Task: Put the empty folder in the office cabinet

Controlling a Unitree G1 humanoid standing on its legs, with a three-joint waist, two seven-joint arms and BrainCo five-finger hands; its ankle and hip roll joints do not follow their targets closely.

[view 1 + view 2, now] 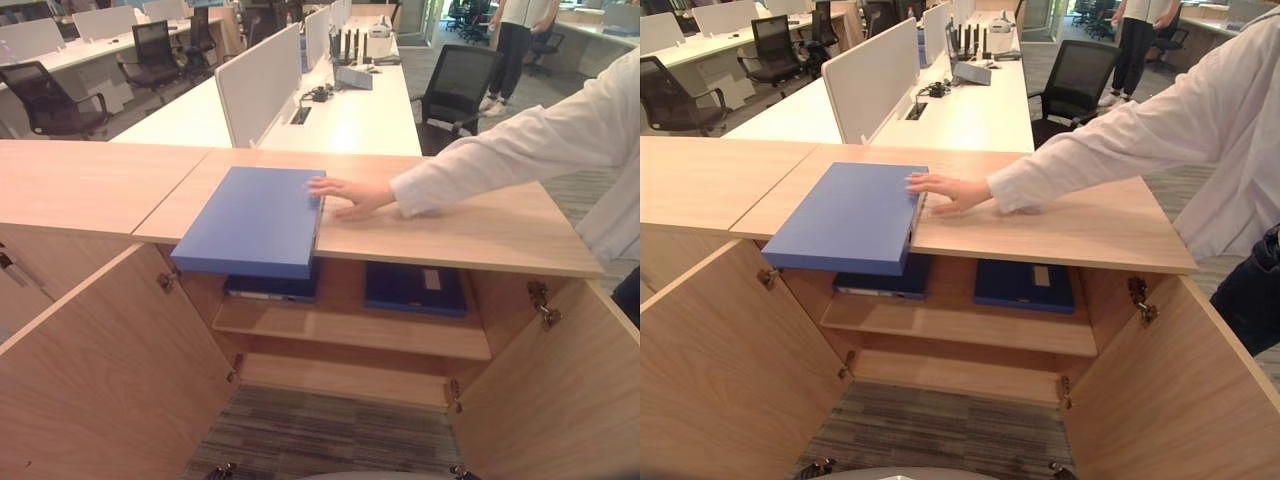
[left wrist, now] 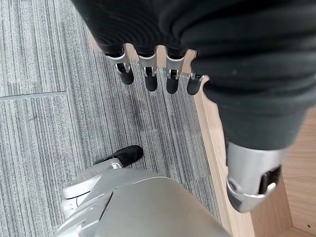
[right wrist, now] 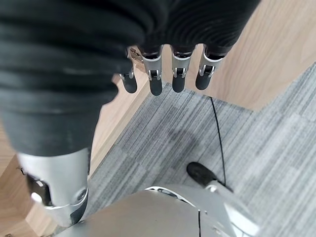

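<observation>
Well above and ahead of both lowered hands, the open office cabinet [image 1: 90,185] is shown, its doors swung wide and dark binders [image 1: 415,288] lying on the upper shelf. On its top, overhanging the front edge, the blue folder [image 1: 255,220] is steadied by a person's hand [image 1: 345,195]. The left hand [image 2: 148,79] and right hand [image 3: 163,74] are seen hanging over the carpet, fingers relaxed and empty. The pick-up step is judged not yet begun; a raised reach toward the folder is called for next.
</observation>
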